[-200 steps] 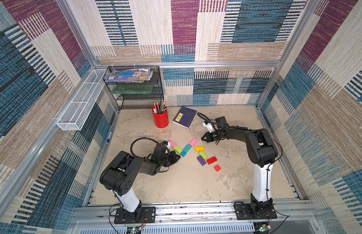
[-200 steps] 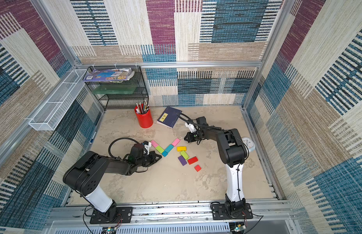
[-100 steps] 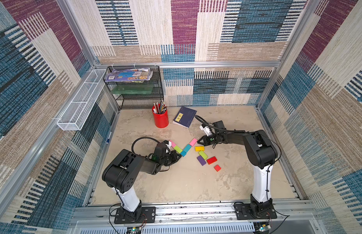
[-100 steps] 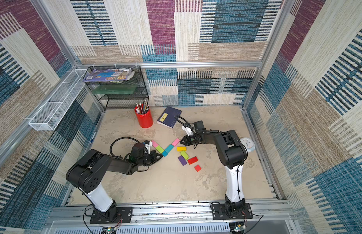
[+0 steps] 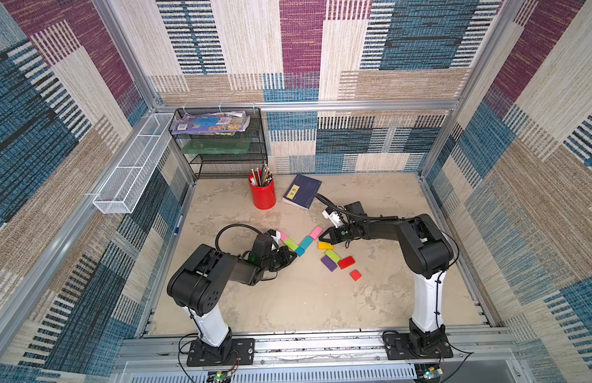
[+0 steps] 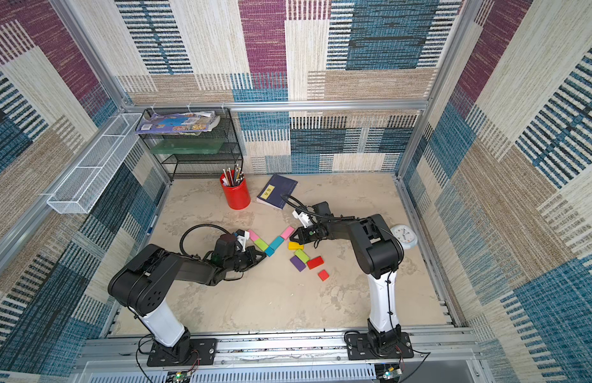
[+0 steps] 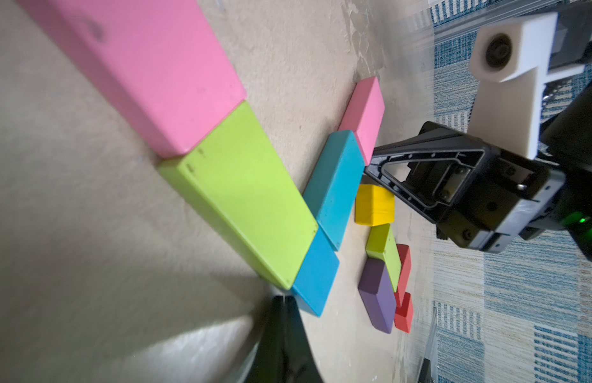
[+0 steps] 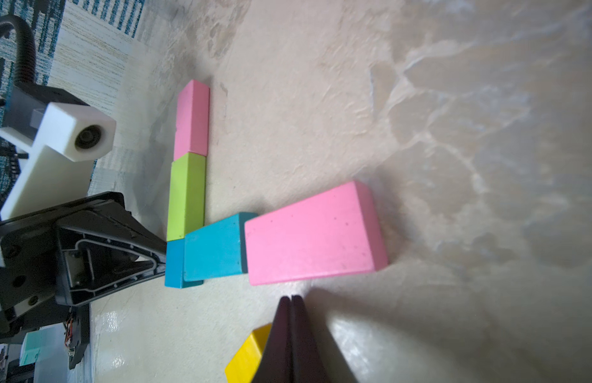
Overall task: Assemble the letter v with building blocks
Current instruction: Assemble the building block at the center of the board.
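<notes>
Right wrist: five building blocks [image 8: 314,235] trace V.

Building blocks [image 5: 305,242]: flat V, others loose

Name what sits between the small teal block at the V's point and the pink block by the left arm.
A lime green block, touching both end to end; the left wrist view shows it clearest.

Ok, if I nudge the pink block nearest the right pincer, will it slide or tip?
Probably slides: the pink block lies flat on its broad face. It looks rigid, so it should move whole. An off-centre push may pivot it into the adjoining teal block.
</notes>
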